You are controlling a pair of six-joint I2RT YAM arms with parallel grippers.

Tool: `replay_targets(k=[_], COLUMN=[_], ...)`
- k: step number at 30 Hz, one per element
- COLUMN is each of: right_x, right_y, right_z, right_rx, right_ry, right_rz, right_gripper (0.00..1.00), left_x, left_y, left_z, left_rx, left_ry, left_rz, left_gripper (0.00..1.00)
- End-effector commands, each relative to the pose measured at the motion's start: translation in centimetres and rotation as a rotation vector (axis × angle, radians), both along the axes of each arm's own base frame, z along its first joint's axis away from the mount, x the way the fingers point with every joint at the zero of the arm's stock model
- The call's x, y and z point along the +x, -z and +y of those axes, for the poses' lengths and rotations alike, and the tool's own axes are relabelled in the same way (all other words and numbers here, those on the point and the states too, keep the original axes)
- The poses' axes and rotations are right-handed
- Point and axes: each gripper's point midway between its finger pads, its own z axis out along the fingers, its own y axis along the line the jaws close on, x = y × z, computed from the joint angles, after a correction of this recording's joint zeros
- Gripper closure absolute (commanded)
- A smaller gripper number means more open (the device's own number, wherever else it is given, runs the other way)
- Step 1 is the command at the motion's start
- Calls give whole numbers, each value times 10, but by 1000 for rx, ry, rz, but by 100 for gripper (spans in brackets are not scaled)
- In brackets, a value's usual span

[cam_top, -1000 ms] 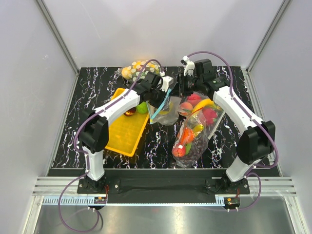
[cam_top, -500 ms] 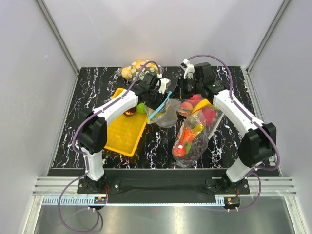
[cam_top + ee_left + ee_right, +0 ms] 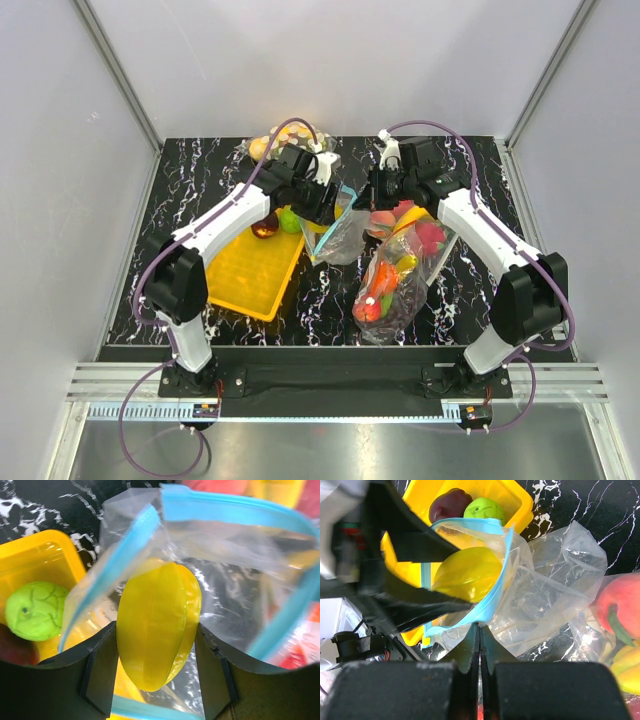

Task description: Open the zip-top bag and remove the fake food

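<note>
Nearest, well to the right of the yellow tray (image 3: 250, 280) on the black marbled table (image 3: 197, 183): a larger clear bag (image 3: 395, 275) of red and orange fruit, lying lengthwise.

Just off the tray's far right corner: the zip-top bag (image 3: 345, 235), mouth gaping toward the tray, blue strip (image 3: 235, 507) spread into a wide loop, clear body slumped away from the tray.

At that mouth, the left gripper (image 3: 156, 640), fingers partly spread and clamped on either side of the yellow-green piece (image 3: 155, 605). Ridged like a starfruit, framed by the loop of the strip; whether inside the bag or already clear of it, hard to tell.

On the side of the bag away from the tray, the right gripper (image 3: 479, 626), tips pressed tight together on the bag's rim just under the strip.

Inside the tray's far end, side by side: the green ball (image 3: 290, 221) and the dark red fruit (image 3: 449, 505), ball nearer the bag.

Beyond the tray's far edge: a dotted bag (image 3: 268, 147) with yellow fruit inside.
</note>
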Motion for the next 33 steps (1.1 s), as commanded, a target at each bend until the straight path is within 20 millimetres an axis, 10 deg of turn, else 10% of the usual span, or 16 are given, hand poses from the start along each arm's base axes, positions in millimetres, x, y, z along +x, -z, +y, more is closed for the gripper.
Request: replay_targets(k=[1, 12, 17, 23, 33], right_x=[2, 1, 1, 1, 2], right_y=[0, 10, 7, 4, 1], right_z=[-3, -6, -6, -6, -8], right_rx=[-13, -28, -31, -34, -41], right_ry=[17, 24, 26, 22, 27], right_rz=[-17, -2, -5, -7, -15], right_gripper=[100, 100, 100, 100, 100], left_x=[-6, -37, -36, -37, -36], left_y=[-70, -132, -146, -54, 30], left_z=[-15, -7, 30, 84, 106], left_rx=[-150, -291, -288, -62, 125], left_ry=[47, 63, -68, -215, -262], left_rz=[-100, -154, -218, -111, 13], left_gripper=[100, 100, 100, 98, 98])
